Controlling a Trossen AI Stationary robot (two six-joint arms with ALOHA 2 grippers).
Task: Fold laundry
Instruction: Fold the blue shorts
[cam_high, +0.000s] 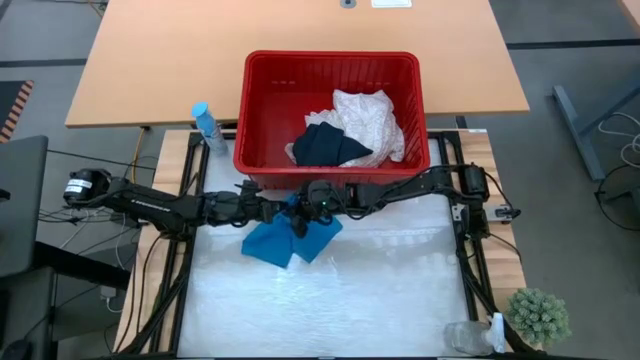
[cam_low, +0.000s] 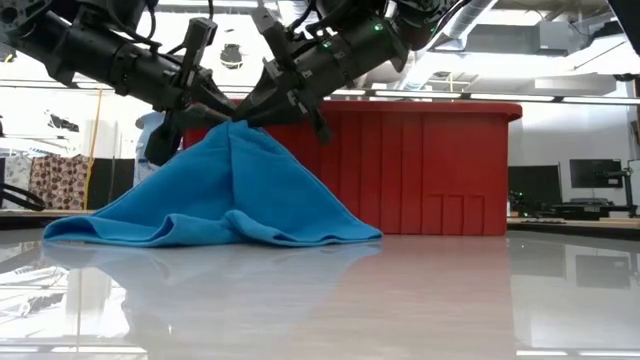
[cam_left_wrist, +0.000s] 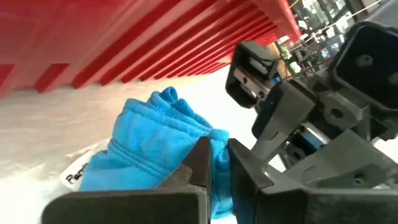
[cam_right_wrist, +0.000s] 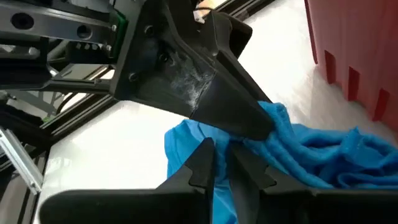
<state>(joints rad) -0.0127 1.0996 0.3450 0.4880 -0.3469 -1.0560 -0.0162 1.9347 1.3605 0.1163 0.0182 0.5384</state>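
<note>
The small turquoise-blue garment is pulled up into a tent in front of the red basket, its lower edges spread on the table. My left gripper reaches in from the table's left and is shut on the tent's peak. My right gripper meets the same peak from the right, its fingers a little apart. The cream-white lacy cloth and the dark navy garment lie in the basket. My left gripper pinches a bunched fold at the garment's raised peak between its two fingers. It comes from the table's left, slanting slightly down. The cloth hangs below the fingers, and its hem rests on the table. My right gripper's fingers stand on either side of the same peak; I cannot tell whether they touch it.
The red basket stands just beyond both grippers at the table's far edge. A blue-capped bottle is at the far left, a small plant and a clear object at the near right. Bare table lies toward the near edge.
</note>
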